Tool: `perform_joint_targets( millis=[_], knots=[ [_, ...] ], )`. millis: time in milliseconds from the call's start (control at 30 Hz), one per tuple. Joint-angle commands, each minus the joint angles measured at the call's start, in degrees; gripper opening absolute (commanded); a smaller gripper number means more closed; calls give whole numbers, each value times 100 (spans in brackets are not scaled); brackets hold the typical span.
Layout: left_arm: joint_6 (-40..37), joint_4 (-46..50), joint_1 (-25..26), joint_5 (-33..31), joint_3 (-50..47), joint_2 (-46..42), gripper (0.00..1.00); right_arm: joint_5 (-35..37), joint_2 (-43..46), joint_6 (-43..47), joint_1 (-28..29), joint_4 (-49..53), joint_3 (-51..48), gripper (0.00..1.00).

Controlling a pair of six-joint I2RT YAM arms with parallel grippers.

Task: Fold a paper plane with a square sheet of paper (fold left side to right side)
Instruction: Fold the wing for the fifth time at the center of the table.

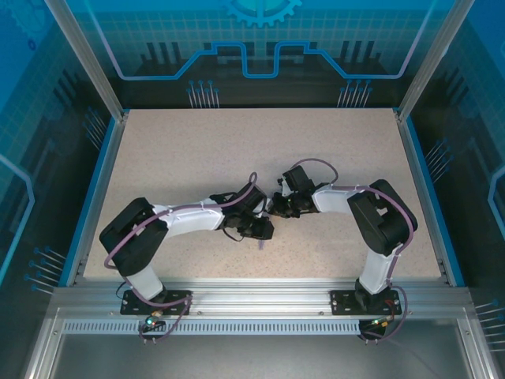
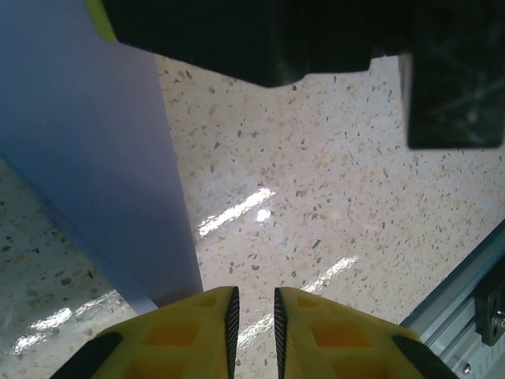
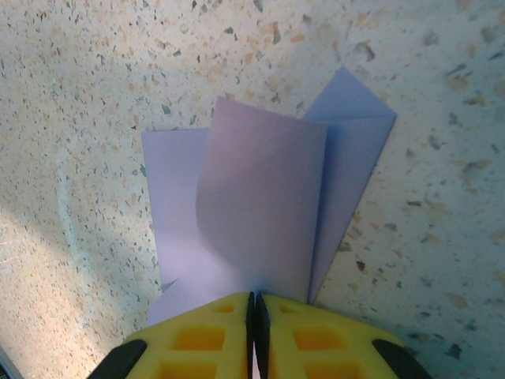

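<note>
The lavender sheet of paper is partly folded, with one flap curling up over flatter layers that fan out to a point at the upper right. My right gripper is shut on its near edge, holding it against the speckled table. In the left wrist view the same paper shows as a flat panel on the left. My left gripper is just to its right, its jaws a narrow gap apart with only table showing between them. Seen from above, the left gripper and right gripper meet at the table's middle.
The speckled beige table is bordered by blue edging and transparent walls. An aluminium rail runs along the near edge, close to my left gripper. The black body of the right arm is just beyond the left gripper.
</note>
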State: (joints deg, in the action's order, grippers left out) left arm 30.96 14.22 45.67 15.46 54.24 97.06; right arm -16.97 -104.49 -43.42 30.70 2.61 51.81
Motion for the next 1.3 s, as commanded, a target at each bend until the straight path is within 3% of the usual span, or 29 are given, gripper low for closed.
perform_joint_targets(
  millis=[0,867,1267],
  knots=[
    [-152,-86,-41,91,8,140,23,270,-450,79,4,750,-181,13],
    [-164,20,-137,-236,-121,321,23,334,-477,123,11,873,-172,13],
    [12,-7,-146,-217,-285,265,13,325,-502,126,6,881,-171,13]
  ],
)
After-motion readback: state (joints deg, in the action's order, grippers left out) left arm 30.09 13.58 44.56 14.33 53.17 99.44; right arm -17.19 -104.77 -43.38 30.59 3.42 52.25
